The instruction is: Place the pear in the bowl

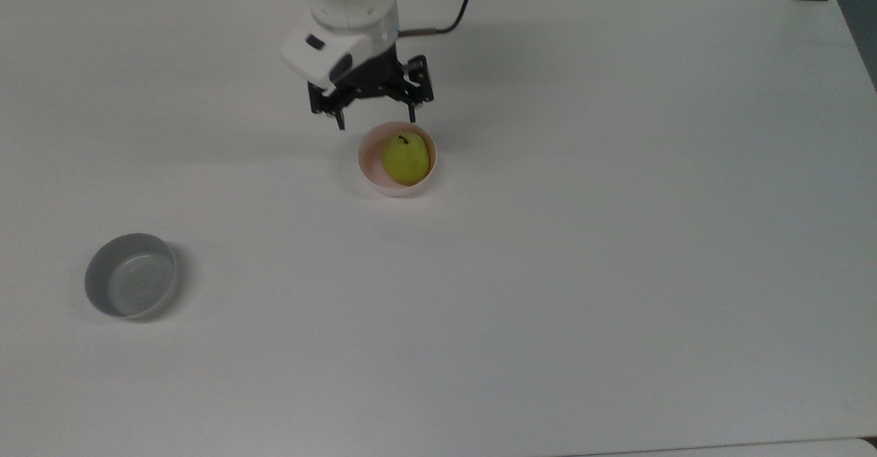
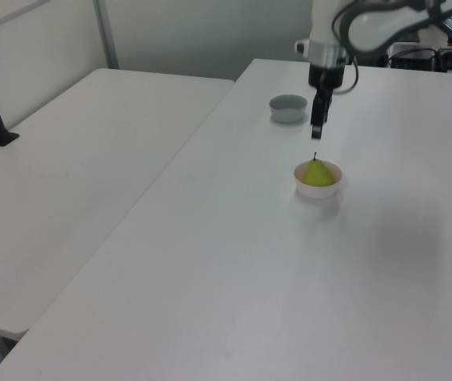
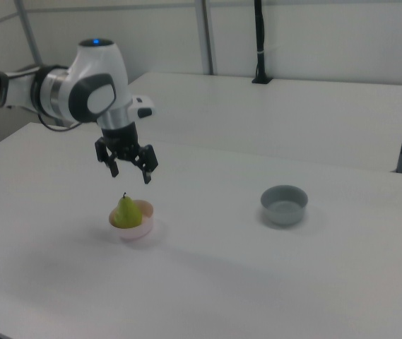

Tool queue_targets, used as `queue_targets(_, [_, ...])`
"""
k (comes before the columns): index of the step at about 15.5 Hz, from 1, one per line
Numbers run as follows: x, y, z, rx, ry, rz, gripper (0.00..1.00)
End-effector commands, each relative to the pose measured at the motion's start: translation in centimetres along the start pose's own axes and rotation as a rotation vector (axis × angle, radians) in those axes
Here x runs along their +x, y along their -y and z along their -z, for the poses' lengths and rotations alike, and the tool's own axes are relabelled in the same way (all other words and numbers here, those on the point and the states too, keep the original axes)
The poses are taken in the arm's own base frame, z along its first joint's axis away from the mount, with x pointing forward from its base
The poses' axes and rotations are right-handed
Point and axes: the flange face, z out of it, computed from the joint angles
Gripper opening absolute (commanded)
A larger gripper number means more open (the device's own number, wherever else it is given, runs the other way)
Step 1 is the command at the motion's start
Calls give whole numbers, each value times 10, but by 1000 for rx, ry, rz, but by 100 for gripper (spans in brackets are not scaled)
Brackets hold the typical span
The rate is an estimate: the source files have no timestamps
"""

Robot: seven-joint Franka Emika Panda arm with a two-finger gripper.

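White table (image 1: 616, 272), bare but for two bowls. Grey bowl (image 1: 131, 284) well apart, unused. Gripper (image 1: 375, 118) above the pink bowl (image 1: 371, 169), jaws open, holding nothing. Pear (image 1: 405, 159) upright inside that bowl, stem up. Best finish: straight retreat upward, clear of the stem.

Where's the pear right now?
The pear sits upright in the pink bowl near the top view's middle, just below the raised gripper, far from the grey bowl.
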Motion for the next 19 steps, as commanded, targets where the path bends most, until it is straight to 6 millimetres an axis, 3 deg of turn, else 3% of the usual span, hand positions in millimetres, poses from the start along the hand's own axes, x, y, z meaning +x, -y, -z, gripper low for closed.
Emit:
queue_targets(1, [-11, -30, 61, -2, -2, -70, 100])
queue_targets(4, [-20, -61, 123, 2, 9, -127, 100])
queue_targets(7, [-37, -78, 153, 0, 34, -147, 100])
queue_targets(10, [-47, -87, 166, -11, 23, -110, 100])
queue_targets(14, [-45, -101, 165, -43, 9, -59, 100])
queue_targets(19, [-39, -101, 167, -45, -41, -113, 100])
